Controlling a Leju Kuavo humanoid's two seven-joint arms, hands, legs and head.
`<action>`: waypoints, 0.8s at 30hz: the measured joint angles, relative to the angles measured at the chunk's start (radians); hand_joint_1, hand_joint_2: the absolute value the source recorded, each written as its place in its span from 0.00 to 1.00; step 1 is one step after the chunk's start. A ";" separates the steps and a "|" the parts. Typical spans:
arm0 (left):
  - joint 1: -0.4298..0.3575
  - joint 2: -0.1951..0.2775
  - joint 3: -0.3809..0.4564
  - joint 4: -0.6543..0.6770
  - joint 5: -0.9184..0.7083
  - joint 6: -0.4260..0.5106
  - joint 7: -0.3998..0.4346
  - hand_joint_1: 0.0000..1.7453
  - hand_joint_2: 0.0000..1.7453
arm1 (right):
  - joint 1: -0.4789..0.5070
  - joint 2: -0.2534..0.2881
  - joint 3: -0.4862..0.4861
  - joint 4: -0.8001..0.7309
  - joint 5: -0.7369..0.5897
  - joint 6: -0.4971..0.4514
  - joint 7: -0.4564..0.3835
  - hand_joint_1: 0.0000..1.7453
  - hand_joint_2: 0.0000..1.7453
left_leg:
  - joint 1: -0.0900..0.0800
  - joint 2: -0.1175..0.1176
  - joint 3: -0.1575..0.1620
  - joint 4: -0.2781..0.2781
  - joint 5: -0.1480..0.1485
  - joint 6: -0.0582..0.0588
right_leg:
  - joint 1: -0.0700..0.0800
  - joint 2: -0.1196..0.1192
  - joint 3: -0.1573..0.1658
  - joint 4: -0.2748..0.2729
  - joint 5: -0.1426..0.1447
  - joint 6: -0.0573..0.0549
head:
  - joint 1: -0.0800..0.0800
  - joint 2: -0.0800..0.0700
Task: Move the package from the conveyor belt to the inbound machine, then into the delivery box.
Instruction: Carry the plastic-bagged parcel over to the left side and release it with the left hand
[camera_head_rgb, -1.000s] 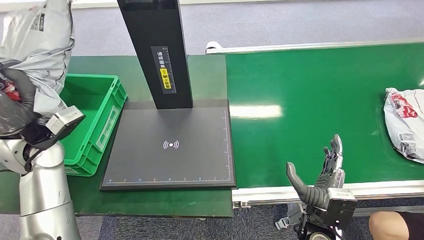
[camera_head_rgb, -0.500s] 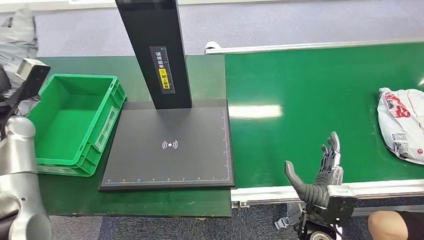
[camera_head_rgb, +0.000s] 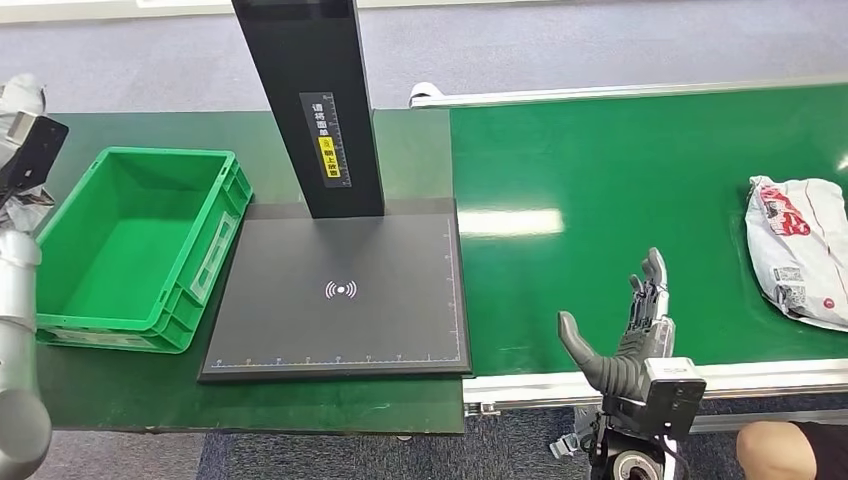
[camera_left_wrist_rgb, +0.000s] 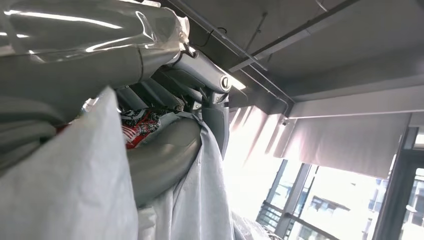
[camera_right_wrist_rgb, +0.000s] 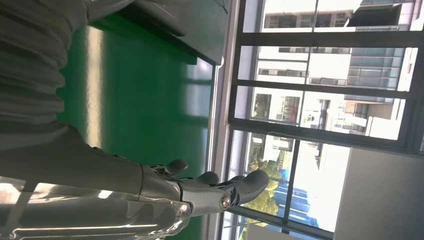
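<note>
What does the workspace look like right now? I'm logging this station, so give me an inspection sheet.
Surface: green conveyor belt beside a green table.
Job's things: grey package lies on the belt at the right; black scanner pad is bare; green box is empty; another package is gripped by the left hand.
Clutter: nothing seen.
Hands: right hand open at the belt's near edge.
Cables: nothing seen.
Surroundings: grey floor, windows, a person's knee.
</note>
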 joint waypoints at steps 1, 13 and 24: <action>0.000 0.004 0.000 0.006 0.000 0.000 0.002 0.94 1.00 | -0.001 0.000 0.001 0.000 0.001 0.000 0.000 0.00 1.00 | 0.000 0.000 0.000 0.000 0.000 0.000 | 0.000 0.000 0.000 0.000 0.000 0.000 | 0.000 0.000; -0.001 0.033 0.000 0.063 0.036 0.000 -0.023 0.00 1.00 | -0.010 0.000 0.003 0.011 0.008 0.000 0.000 0.00 1.00 | 0.001 0.000 0.000 0.000 0.000 0.000 | 0.000 0.000 0.000 0.000 0.000 0.000 | 0.000 0.000; 0.000 0.032 0.000 0.054 0.072 0.000 -0.085 0.00 1.00 | -0.022 0.000 0.004 0.023 0.006 0.000 0.000 0.00 1.00 | 0.001 0.000 0.000 0.000 0.000 0.000 | 0.001 0.000 0.000 0.000 0.000 0.000 | 0.000 0.000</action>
